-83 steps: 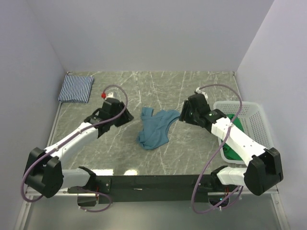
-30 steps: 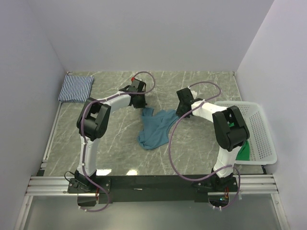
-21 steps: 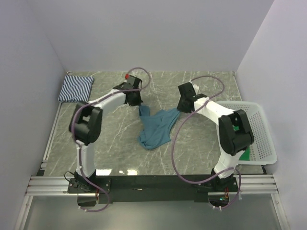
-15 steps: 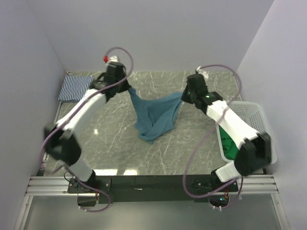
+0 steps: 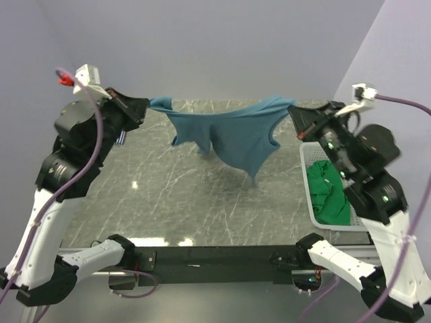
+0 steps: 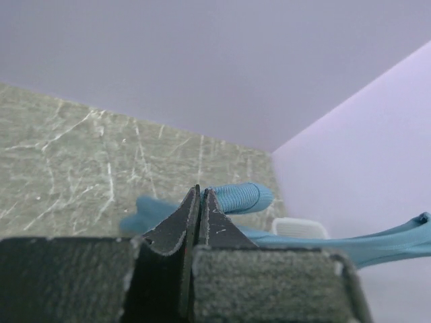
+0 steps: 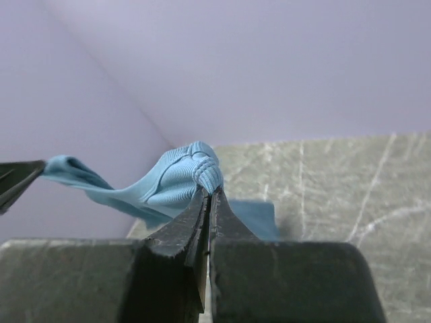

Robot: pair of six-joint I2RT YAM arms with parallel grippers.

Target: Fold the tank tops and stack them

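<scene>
Aloft, left end effector (image 5: 146, 105) and right end effector (image 5: 293, 110) grip teal top (image 5: 236, 138).

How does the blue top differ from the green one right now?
The teal-blue tank top hangs stretched in the air between the left gripper and right gripper, each shut on one end; the green tank top lies in the white basket, untouched. The teal-blue one is spread wide, the green one a crumpled heap. Both are plain, soft and not yet folded.
</scene>
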